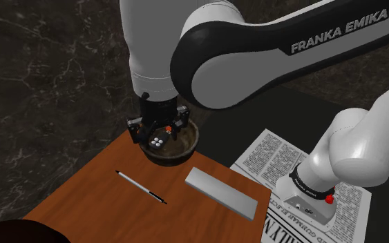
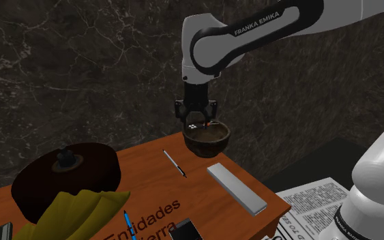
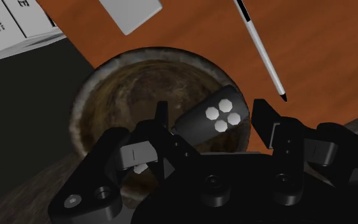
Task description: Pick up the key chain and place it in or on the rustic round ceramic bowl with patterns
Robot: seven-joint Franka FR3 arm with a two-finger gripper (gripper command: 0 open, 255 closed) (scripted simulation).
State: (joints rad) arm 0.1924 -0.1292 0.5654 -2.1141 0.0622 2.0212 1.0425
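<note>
Tool (image 3: 210, 112), fingers (image 3: 160, 118) apart, straddles key chain (image 3: 219, 118) above bowl (image 3: 123, 79).

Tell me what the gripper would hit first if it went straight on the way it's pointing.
Probably the key chain, directly ahead of the gripper, then the inside of the bowl behind it; how far apart they are is unclear.

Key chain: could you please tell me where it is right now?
In the shoulder view, the key chain is at the mouth of the brown bowl, directly beneath the gripper, at the wooden table's far corner.
</note>
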